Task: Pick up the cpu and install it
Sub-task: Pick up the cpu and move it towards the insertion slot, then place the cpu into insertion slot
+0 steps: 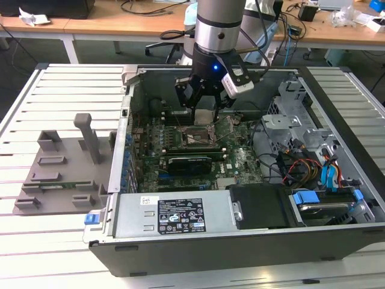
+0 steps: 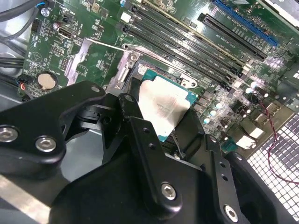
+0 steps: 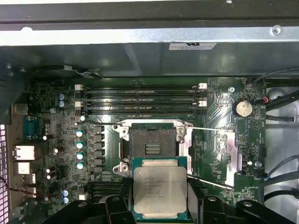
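First wrist view shows you the pincer clamped on the cpu by two side edges — chip hanging just short of the open socket, its load plate swung aside.

Fine print on the white label and on the cpu, none legible.
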Robot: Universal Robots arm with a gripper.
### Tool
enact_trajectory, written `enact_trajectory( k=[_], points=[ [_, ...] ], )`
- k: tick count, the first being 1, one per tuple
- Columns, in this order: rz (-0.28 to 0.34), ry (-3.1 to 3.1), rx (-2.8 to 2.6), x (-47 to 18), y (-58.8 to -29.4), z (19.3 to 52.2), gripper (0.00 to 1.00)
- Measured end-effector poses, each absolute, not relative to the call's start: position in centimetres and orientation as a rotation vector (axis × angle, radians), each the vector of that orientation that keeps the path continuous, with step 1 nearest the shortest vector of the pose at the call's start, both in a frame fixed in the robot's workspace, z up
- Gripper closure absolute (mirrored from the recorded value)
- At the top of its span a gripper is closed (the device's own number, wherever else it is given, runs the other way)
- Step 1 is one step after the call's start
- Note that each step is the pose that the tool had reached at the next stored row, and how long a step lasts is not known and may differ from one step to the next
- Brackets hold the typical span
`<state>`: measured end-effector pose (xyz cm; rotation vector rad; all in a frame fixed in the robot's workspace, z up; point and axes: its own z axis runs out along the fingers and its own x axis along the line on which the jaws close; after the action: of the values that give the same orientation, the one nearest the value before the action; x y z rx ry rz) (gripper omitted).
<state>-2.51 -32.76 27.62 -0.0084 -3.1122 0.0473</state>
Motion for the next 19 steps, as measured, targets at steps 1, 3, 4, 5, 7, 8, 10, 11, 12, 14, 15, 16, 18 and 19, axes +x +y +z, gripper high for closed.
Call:
enact_trajectory(
  k=[1, 3, 4, 5, 7, 8, 10, 11, 12, 14, 15, 16, 18, 19],
  points=[
    [0.047, -3.112, -0.008, -2.51, -32.76, 27.63, 0.45],
    [0.047, -3.112, -0.008, -2.5, -32.76, 27.63, 0.45],
    [0.047, -3.112, -0.008, -2.5, -32.76, 27.63, 0.45],
    [0.047, -3.112, -0.008, -2.5, -32.76, 27.63, 0.45],
    [0.047, -3.112, -0.011, -2.5, -32.76, 27.63, 0.45],
    [0.047, -3.112, -0.012, -2.5, -32.76, 27.62, 0.45],
    [0.047, -3.112, -0.014, -2.5, -32.76, 27.63, 0.45],
    [0.047, -3.112, -0.014, -2.5, -32.76, 27.62, 0.45],
    [0.047, -3.112, -0.018, -2.5, -32.76, 27.62, 0.45],
    [0.047, -3.112, -0.03, -2.5, -32.76, 27.62, 0.45],
    [0.047, -3.112, -0.034, -2.5, -32.76, 27.62, 0.45],
    [0.047, -3.112, -0.044, -2.5, -32.76, 27.63, 0.45],
    [0.046, -3.111, -0.065, -2.5, -32.76, 27.62, 0.45],
    [0.046, -3.111, -0.077, -2.5, -32.76, 27.62, 0.45]
  ],
)
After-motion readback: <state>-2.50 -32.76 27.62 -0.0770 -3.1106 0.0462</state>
